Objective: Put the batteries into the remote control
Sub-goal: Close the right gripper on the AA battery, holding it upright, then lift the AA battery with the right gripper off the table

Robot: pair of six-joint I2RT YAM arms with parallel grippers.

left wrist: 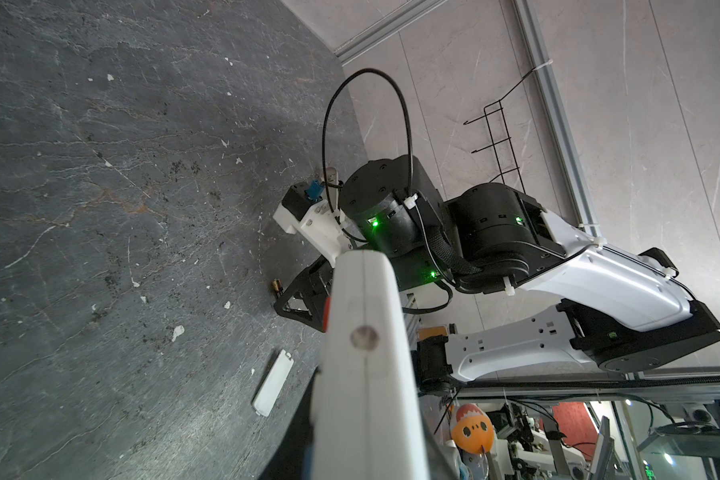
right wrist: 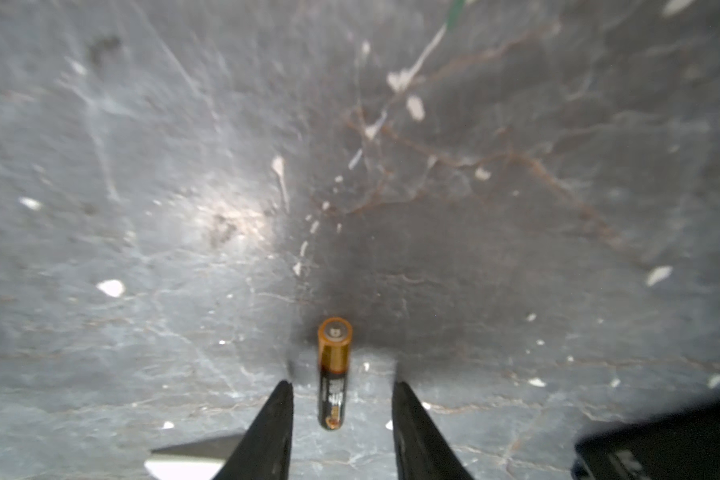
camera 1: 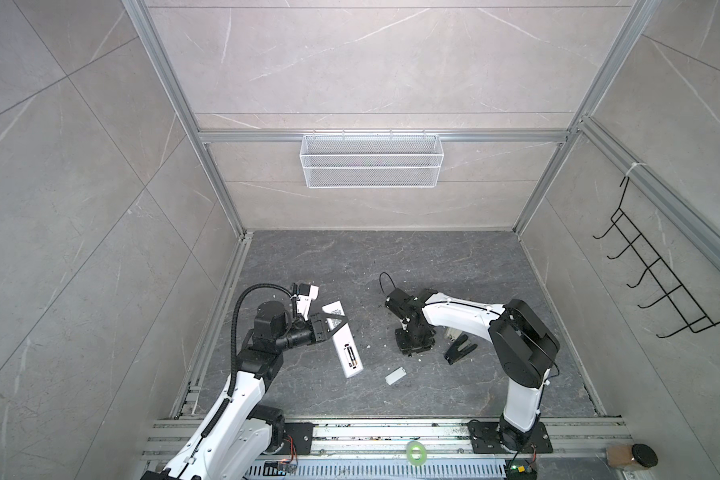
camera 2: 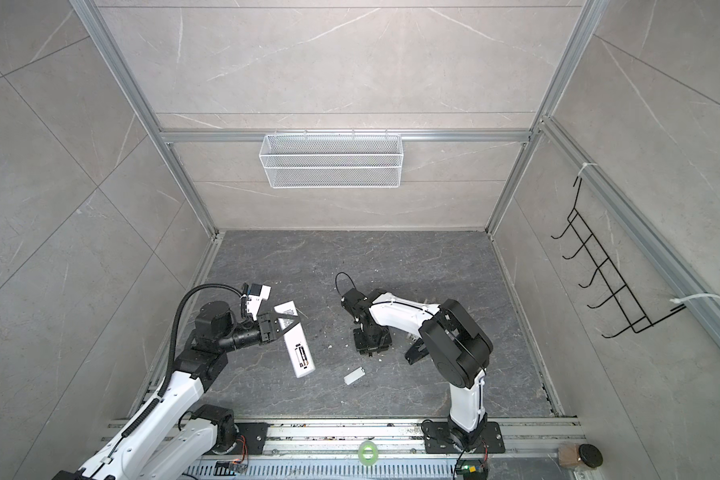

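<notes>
The left jaws clench the remote control (camera 1: 347, 351), back up, its free end pointing to 5 o'clock. The right jaws stand released astride a battery (right wrist: 334, 374) lying on the surface (right wrist: 142, 208).

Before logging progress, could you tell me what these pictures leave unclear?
Remote control: open bay's contents too small in both top views; left wrist view shows only its end.
Loose battery: print blurred, right wrist view.
Right hand: tips under its own wrist in both top views.
</notes>
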